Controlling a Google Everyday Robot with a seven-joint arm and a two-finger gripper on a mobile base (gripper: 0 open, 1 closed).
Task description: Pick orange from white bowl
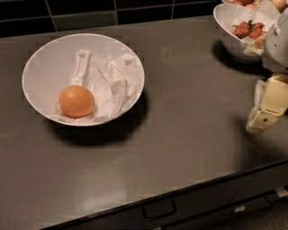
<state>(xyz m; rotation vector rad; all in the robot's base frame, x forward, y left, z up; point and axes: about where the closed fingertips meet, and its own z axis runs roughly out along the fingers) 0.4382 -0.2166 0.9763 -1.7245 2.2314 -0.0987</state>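
Observation:
The orange (pixel 76 101) lies in the front left part of the white bowl (pixel 42 60), which is lined with crumpled white paper (pixel 105 78) and stands on the left of the dark counter. My gripper (pixel 265 108) hangs at the right edge of the view, above the counter, far to the right of the bowl and apart from the orange. It holds nothing that I can see.
A smaller white bowl (pixel 229 20) with red strawberries (pixel 249 29) stands at the back right, just behind my gripper. The dark counter (pixel 180 134) ends in a front edge with drawer handles (pixel 159 209) below. A dark tiled wall (pixel 90 11) runs along the back.

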